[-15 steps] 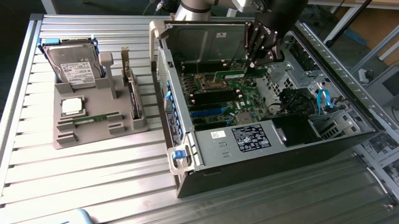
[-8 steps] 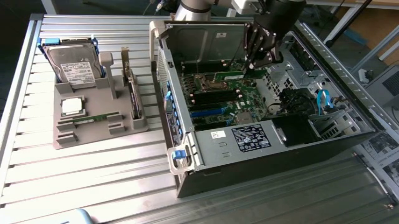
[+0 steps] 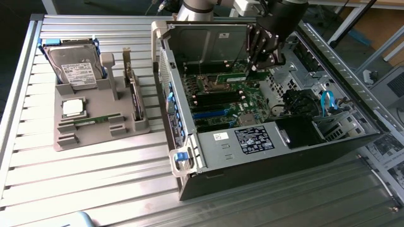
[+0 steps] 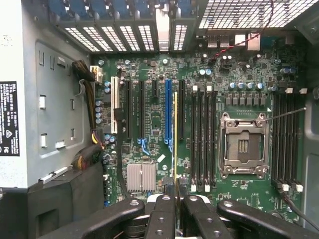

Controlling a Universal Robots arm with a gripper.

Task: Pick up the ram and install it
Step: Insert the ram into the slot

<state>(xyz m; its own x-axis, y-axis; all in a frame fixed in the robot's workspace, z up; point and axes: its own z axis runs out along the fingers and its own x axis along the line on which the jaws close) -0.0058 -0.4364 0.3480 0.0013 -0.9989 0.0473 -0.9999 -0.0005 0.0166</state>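
Note:
My gripper (image 3: 262, 64) hangs inside the open computer case (image 3: 189, 156), above the motherboard (image 3: 227, 101). It is shut on the ram (image 3: 230, 75), a thin green stick. In the wrist view the ram (image 4: 175, 134) shows edge-on as a narrow gold line running out from between the gripper (image 4: 175, 199) fingers. It hovers over the board beside the blue card slot (image 4: 168, 112), just short of the black memory slots (image 4: 203, 139). A second identical green stick (image 3: 94, 120) lies in the grey holder (image 3: 69, 142) outside the case.
The empty processor socket (image 4: 244, 144) sits between two banks of memory slots, the other bank (image 4: 286, 139) beyond it. The grey holder also carries a hard drive (image 3: 75, 66), a square silver chip (image 3: 73, 107) and an upright card (image 3: 134, 94). Cables and the case walls crowd the gripper.

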